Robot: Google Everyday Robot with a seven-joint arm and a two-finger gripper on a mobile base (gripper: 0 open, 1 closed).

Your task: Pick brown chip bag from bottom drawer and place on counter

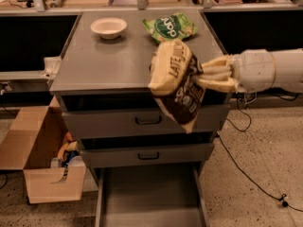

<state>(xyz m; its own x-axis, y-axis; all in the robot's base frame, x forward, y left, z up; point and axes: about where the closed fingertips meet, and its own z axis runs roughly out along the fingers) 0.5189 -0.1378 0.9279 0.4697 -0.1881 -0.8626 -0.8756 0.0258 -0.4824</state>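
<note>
My gripper (201, 78) comes in from the right and is shut on the brown chip bag (176, 82). The bag has a cream top with dark lettering and a dark brown lower part. It hangs tilted at the counter's front right edge, its top over the counter (109, 60) and its lower end in front of the top drawer. The bottom drawer (149, 197) is pulled open below and its tray shows nothing inside.
A white bowl (109, 27) and a green chip bag (170, 26) lie on the back of the counter. Two upper drawers with black handles (148, 120) are slightly ajar. An open cardboard box (40, 155) stands on the floor at the left. A cable (246, 174) runs across the floor at the right.
</note>
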